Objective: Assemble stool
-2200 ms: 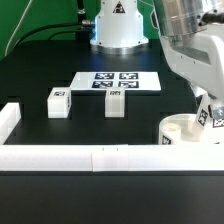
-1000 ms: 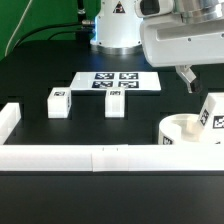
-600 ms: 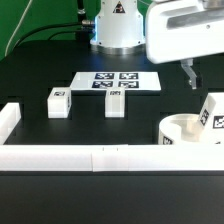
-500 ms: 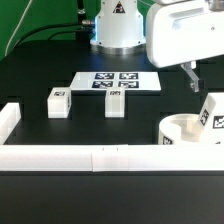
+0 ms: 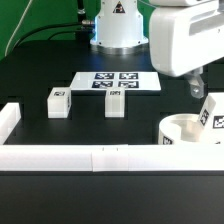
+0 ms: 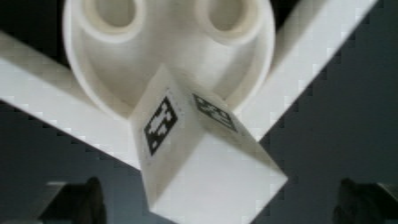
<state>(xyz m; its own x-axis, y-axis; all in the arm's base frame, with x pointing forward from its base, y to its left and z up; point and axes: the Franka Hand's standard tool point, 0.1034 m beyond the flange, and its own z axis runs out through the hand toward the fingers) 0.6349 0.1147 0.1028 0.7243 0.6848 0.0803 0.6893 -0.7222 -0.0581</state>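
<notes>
In the exterior view, the end effector (image 5: 194, 88) is hanging over the exterior view's right side of the worktop (image 5: 40, 78). Its fingers are standing spread and pinching nothing, and only one dark finger is showing clearly below the big white arm housing. Just below it, the seat (image 5: 180, 131) is resting close against the front border rail (image 5: 90, 157). The mounted leg block (image 5: 212, 112) is standing up out of the seat and appears to be apart from the finger. The middle leg block (image 5: 115, 103) and the outer leg block (image 5: 57, 101) are standing loose on the worktop, well apart from the seat and just in front of the marker board (image 5: 118, 82).

In the wrist view, the camera is looking down along the mounted leg block (image 6: 199, 150), which is rising from the seat (image 6: 169, 55). Two open holes (image 6: 228, 15) are showing empty beside it. The dark fingertips (image 6: 80, 200) are sitting wide on either side of the block and are not gripping it.

By my reading, one leg of three is in place, though whether it is fully home cannot be told. The two loose blocks are waiting to be fetched and fitted into the open holes.
</notes>
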